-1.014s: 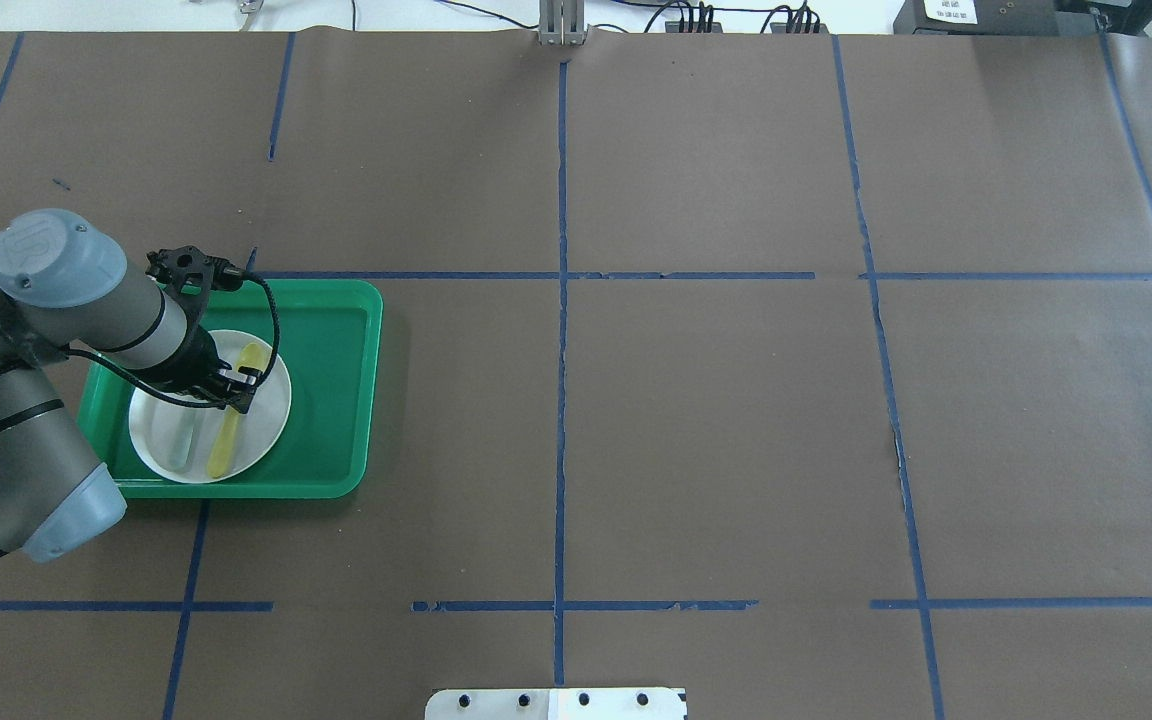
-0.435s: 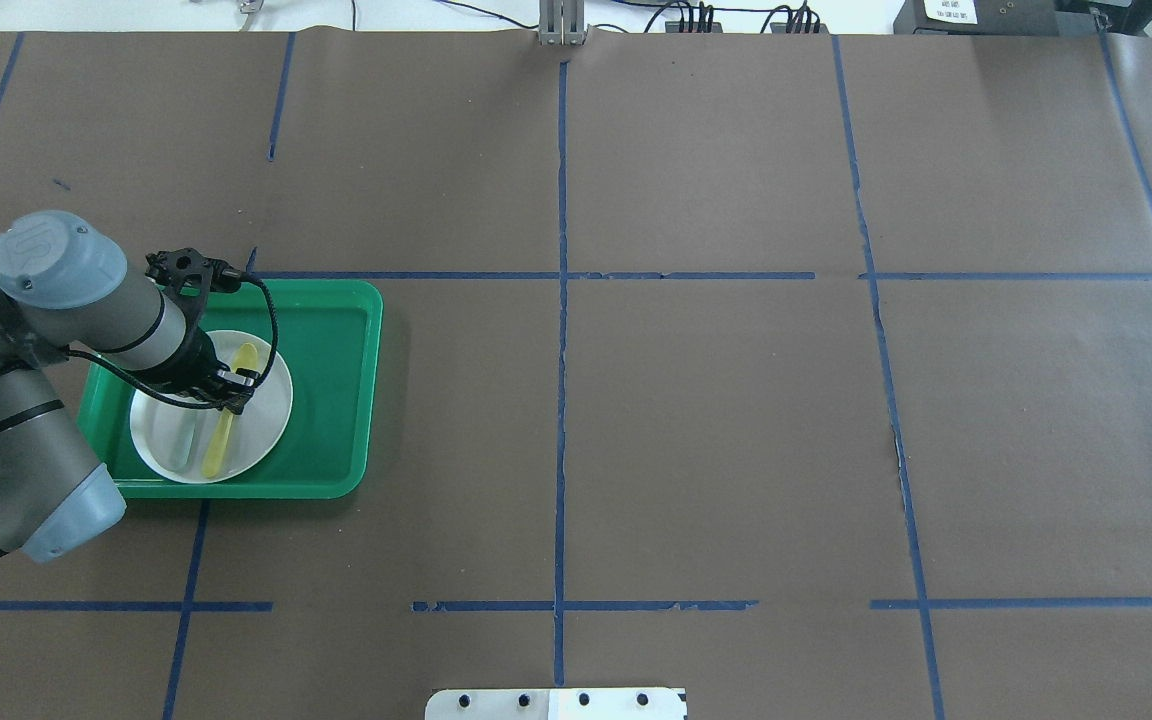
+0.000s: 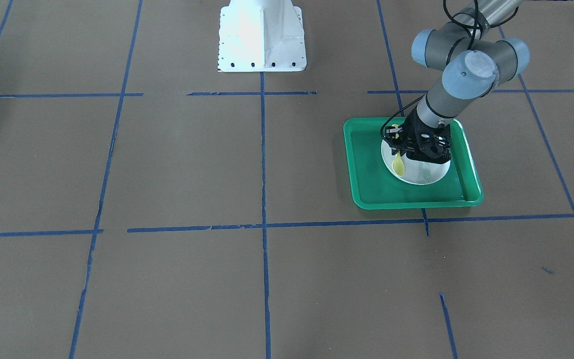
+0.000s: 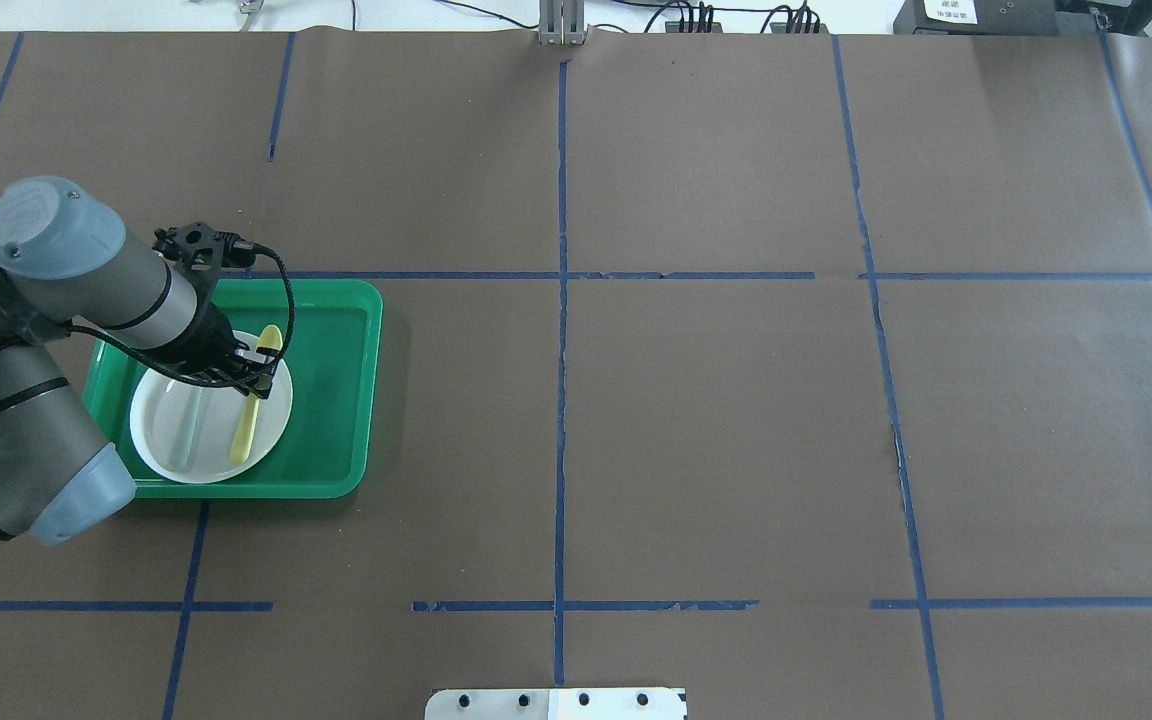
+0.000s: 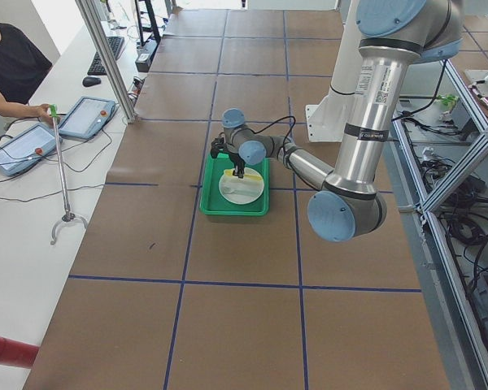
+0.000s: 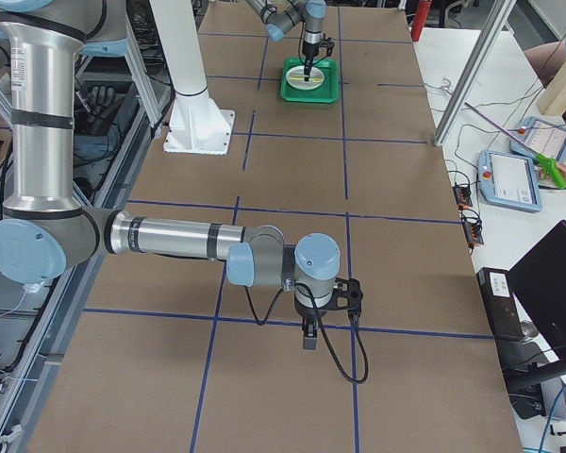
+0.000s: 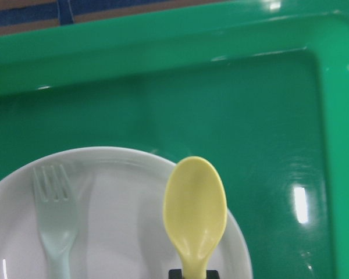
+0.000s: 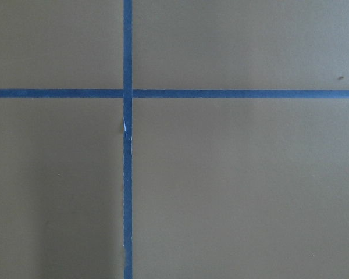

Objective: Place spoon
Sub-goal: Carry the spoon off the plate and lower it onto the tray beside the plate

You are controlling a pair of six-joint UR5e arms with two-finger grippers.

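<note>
The yellow spoon [image 4: 254, 405] is held by its handle in my left gripper [image 4: 255, 379], which is shut on it over the white plate [image 4: 164, 412]. The spoon's bowl [image 7: 195, 212] points toward the far rim of the plate, and its handle end hangs over the plate's right part. The front view shows the spoon [image 3: 398, 164] under the gripper [image 3: 402, 151]. My right gripper [image 6: 307, 338] shows only in the exterior right view, low over bare table far from the tray; I cannot tell whether it is open or shut.
The plate sits in a green tray [image 4: 336, 400] at the table's left. A pale grey-green fork [image 4: 185, 425] lies on the plate's left part, also seen in the left wrist view [image 7: 55, 224]. Brown paper with blue tape lines [image 4: 561, 300] covers the table.
My left gripper has risen and shifted right and away with the spoon. The spoon has moved from the plate's middle toward its right edge. The fork has not moved.
</note>
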